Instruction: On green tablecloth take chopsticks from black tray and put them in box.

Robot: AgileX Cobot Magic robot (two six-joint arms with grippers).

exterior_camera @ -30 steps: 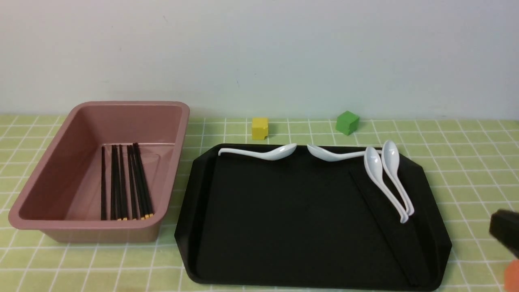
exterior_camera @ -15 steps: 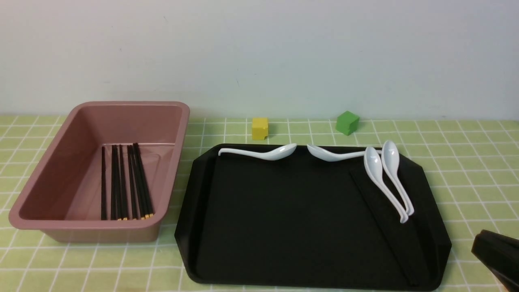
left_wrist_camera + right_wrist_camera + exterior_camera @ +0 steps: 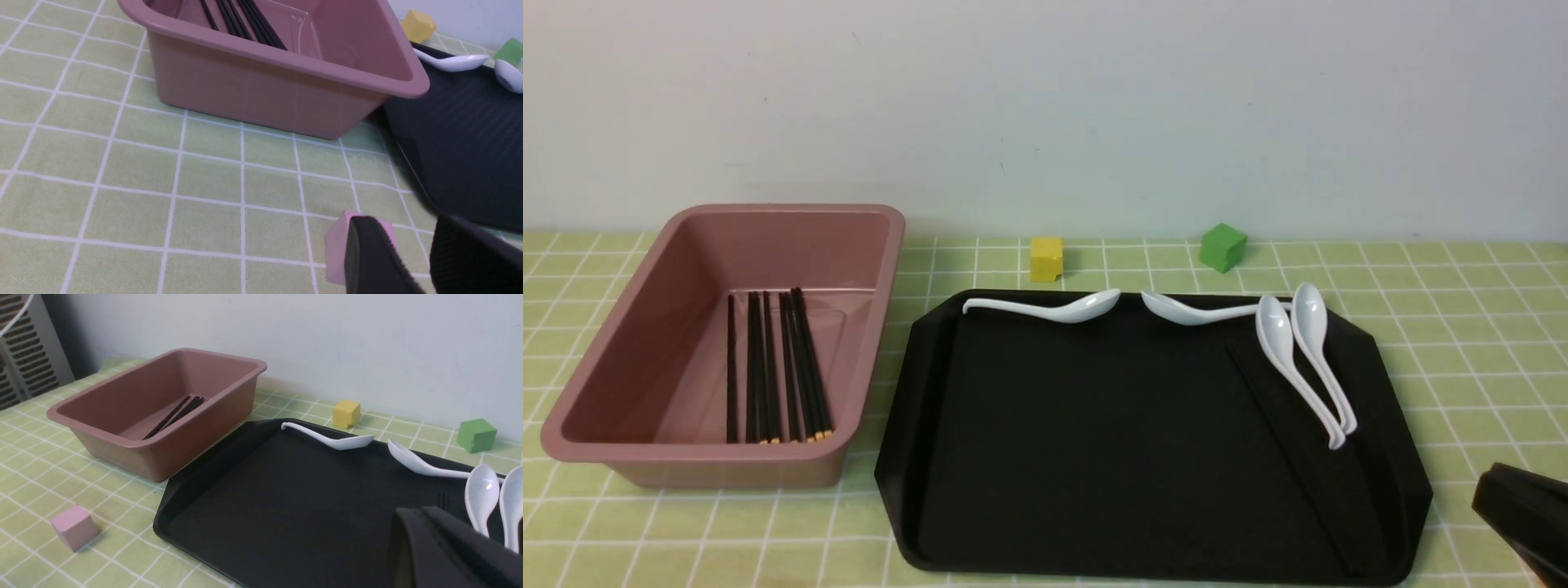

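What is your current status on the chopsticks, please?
Left gripper open, empty, near box. Right gripper beside black tray, jaws unclear. Chopsticks in box; faint dark pair possibly on tray. White spoons lie close beside it.

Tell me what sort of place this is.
Probably a robot test bench dressed as a dining table: a green tablecloth against a bare wall, a black tray of white spoons beside a box holding chopsticks, plus a stray yellow cube and green cube.
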